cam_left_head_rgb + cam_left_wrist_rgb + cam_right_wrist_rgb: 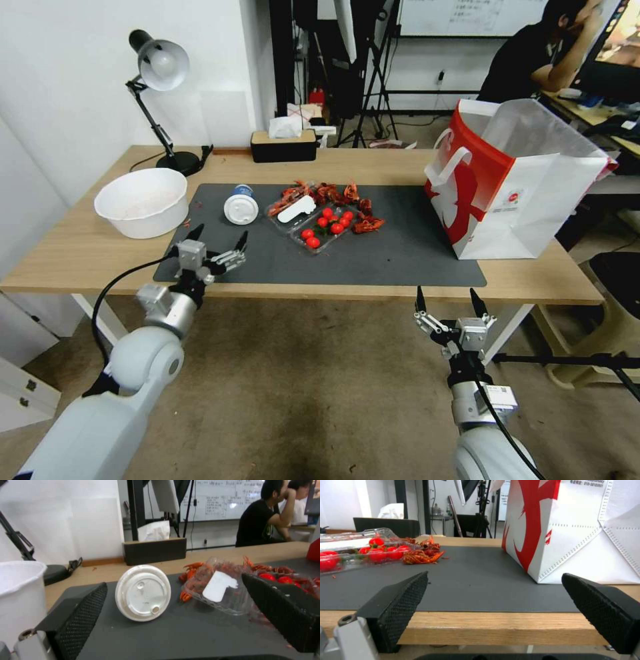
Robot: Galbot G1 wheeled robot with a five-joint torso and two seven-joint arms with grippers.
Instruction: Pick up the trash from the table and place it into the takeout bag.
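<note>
Left end effector (218, 241) hovers spread wide at the table's (80, 253) front edge; the cup (241, 205) lies tipped just beyond it, lid facing the fingers. Right end effector (449, 301), also wide, waits below the front edge, nearer the bag (533, 200).

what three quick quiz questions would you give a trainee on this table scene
1. True or false: the white-lidded cup lies on its side on the dark mat.
2. Which gripper is over the table? A) left gripper B) right gripper
3. Fill in: the takeout bag stands at the table's ___ end, as the robot sees it.

Key: 1 true. 2 A; the right one hangs open below the front edge. 3 right.
</note>
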